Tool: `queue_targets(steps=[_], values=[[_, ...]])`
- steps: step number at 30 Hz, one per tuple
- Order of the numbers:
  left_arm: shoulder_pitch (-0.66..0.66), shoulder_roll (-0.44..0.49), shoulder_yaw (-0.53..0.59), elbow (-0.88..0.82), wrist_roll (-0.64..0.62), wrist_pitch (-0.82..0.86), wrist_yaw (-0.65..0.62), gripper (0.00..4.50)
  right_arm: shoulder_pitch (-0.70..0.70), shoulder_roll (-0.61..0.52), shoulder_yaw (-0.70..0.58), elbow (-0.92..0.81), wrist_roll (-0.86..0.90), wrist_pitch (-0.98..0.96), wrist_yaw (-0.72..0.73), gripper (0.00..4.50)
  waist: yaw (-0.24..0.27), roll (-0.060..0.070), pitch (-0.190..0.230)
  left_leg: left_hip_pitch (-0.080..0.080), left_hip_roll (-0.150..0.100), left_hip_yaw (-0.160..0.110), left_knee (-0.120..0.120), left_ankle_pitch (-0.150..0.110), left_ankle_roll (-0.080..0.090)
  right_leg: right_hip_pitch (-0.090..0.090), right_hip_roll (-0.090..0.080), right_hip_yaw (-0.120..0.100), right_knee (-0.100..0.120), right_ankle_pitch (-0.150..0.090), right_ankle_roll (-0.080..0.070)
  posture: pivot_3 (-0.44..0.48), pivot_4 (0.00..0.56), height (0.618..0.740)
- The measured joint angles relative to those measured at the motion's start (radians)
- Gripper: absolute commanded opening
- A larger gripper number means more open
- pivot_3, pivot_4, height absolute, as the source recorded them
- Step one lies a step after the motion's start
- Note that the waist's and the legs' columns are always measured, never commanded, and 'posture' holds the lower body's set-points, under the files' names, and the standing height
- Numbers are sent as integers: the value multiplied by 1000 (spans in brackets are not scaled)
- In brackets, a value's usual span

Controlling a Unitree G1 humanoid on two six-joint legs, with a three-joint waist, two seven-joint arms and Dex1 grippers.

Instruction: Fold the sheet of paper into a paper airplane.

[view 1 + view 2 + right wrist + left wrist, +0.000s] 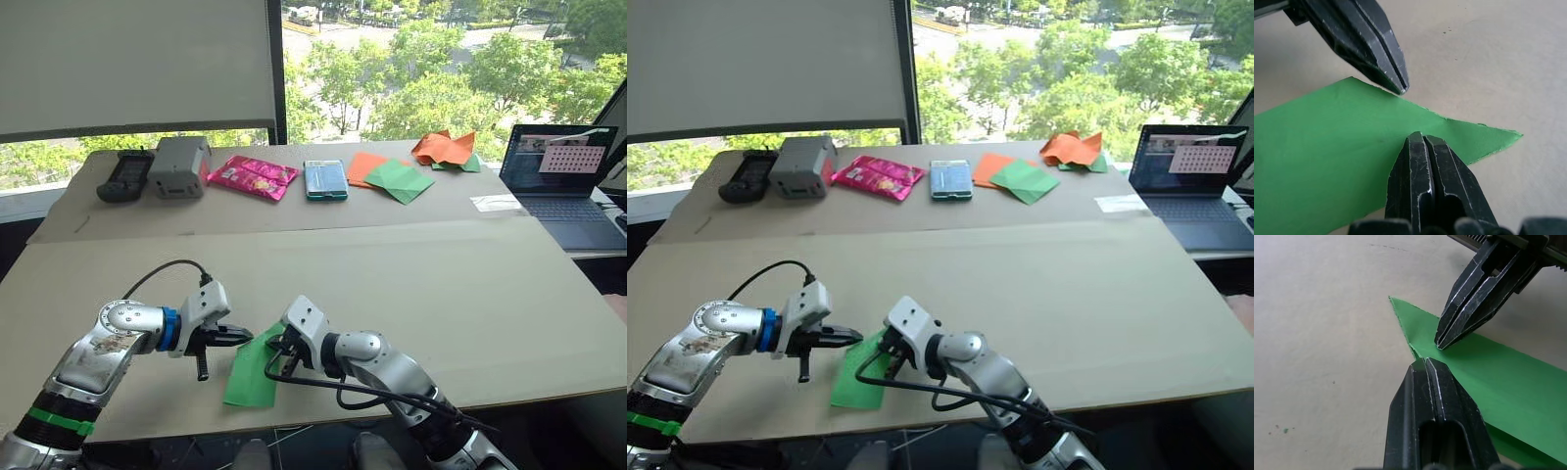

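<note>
Left eye view: orange sheets (443,148), laptop (566,186) far behind sheet of paper (253,370).

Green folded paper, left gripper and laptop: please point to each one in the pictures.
green folded paper (251,380), left eye view, on its flat lower part.
left gripper (245,337), left eye view, at its shut fingertips on the paper's edge.
laptop (558,157), left eye view, on its lit screen.
</note>
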Motion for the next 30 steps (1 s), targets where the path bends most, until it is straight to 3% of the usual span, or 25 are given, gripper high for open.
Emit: queue_targets(steps=[18,30], values=[[-23,-34,-73,108,84,-179,6,12,0,-14,-53,-9,2,-31,15,0,7,3,-3,1,0,0,0,-4,-7,1,0,0,-1,0,0,0,150,718],[-4,-34,-68,85,100,-176,15,12,-54,-15,-65,181,-25,-161,75,0,3,7,-10,4,0,0,0,-4,-7,3,0,0,0,0,0,0,150,718]])
